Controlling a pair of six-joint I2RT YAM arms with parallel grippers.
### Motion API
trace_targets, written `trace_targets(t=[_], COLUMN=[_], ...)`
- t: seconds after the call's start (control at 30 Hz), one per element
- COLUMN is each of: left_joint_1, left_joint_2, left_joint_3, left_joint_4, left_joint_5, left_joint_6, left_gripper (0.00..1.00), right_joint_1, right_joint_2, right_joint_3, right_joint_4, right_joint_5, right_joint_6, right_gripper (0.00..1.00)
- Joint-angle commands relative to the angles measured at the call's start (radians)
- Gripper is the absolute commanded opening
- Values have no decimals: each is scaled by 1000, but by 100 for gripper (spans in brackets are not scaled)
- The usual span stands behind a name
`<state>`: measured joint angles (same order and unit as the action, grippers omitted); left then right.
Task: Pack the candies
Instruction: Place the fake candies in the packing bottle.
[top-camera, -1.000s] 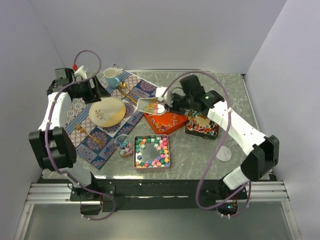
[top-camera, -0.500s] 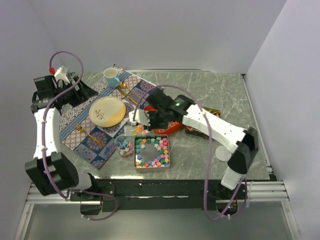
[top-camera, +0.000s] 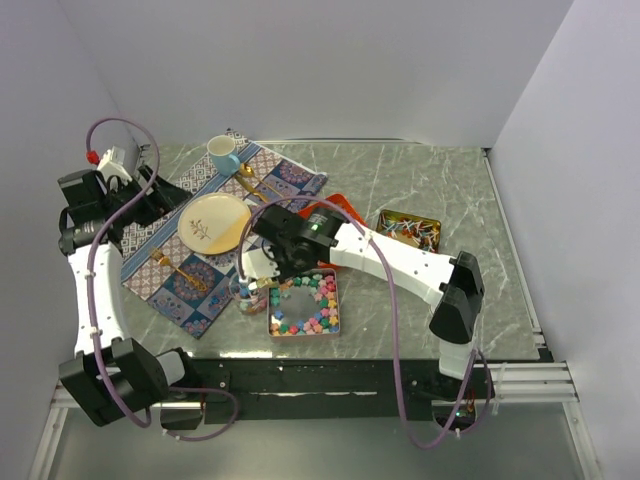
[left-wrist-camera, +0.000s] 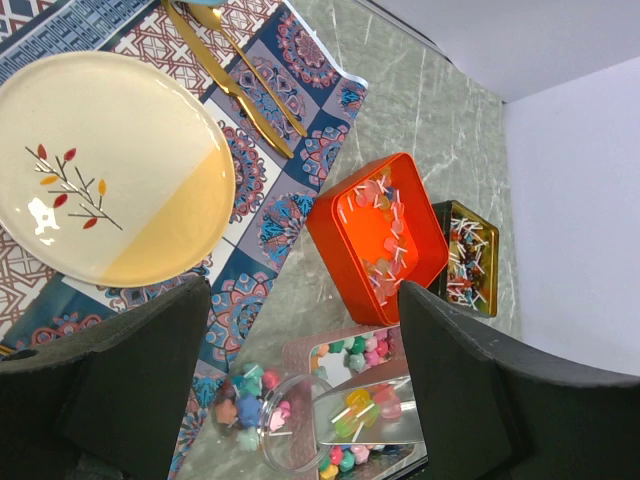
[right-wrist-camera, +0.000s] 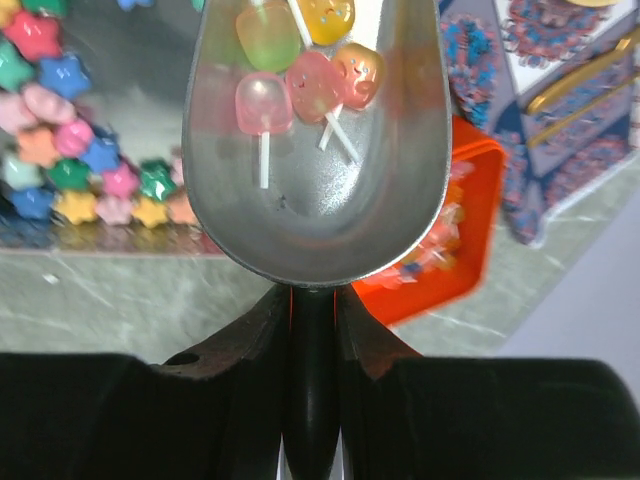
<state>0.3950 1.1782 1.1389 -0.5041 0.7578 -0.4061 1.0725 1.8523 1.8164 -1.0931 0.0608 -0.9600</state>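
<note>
Hovering wide and empty, my left pincer (left-wrist-camera: 305, 300) had one plate (left-wrist-camera: 130, 120) below its left finger. Further right stood one clear jar (left-wrist-camera: 285, 450) of candies (left-wrist-camera: 245, 410), and just beside it the silver scoop (right-wrist-camera: 315, 190). My right pincer (right-wrist-camera: 312, 300) was clamped on its handle, five lollipops (right-wrist-camera: 315, 85) in the bowl. Beneath that pincer lay a tin (top-camera: 337, 305) of star sweets (right-wrist-camera: 60, 165). Beyond it sat a red tin (left-wrist-camera: 425, 235) of lollipops and a gold tin (left-wrist-camera: 445, 225) of lollipops: three tins.

White links (top-camera: 95, 285) and black joints (top-camera: 455, 300) form both arms, each trailing a mauve cable (top-camera: 398, 350).
</note>
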Motion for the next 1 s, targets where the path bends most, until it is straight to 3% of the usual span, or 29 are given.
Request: trace_targets(t=[0.0,0.37,0.5,0.73,0.97], left_joint_1=[11,30,34,39,38], left_joint_2=[-54,-159,-186,-203,-111], left_joint_3=[-27,-87,-102,-125,-74], left_joint_4=[70,95,93,107,145], left_joint_5=[40,55,58,52,69], left_joint_6=[-34,-59,-62,-82,-137], left_gripper=[82,83,83,83,83], right_joint_1=[58,139,141,168,137], right_joint_2=[-8,85,105,29,-21], right_joint_3=[60,132,179,75,109], right_joint_4=[-65,-159,-162,-61,-82], right_joint_5=[163,407,425,501,499], right_joint_6=[-100,-102,-106,-163,-102], right_gripper=[0,0,0,0,0])
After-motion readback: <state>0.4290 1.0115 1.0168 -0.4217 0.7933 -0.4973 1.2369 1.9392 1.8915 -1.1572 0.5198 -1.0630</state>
